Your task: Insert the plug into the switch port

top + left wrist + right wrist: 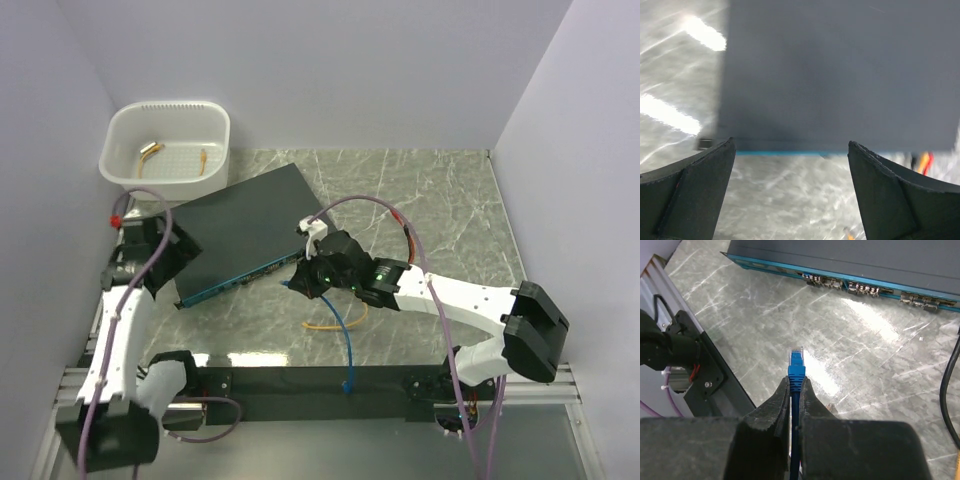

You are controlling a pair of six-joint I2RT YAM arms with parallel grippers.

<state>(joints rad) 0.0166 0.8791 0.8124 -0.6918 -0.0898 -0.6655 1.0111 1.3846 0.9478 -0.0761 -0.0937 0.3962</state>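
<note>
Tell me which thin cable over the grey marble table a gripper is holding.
The blue cable: the right gripper pinches it just behind its blue plug. The thin orange cable lies loose on the table, in no gripper.

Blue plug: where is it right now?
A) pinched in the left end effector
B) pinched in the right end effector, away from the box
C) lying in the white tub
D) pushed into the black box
B: the right wrist view shows the blue plug poking out of the shut right end effector, with table between it and the switch ports.
</note>
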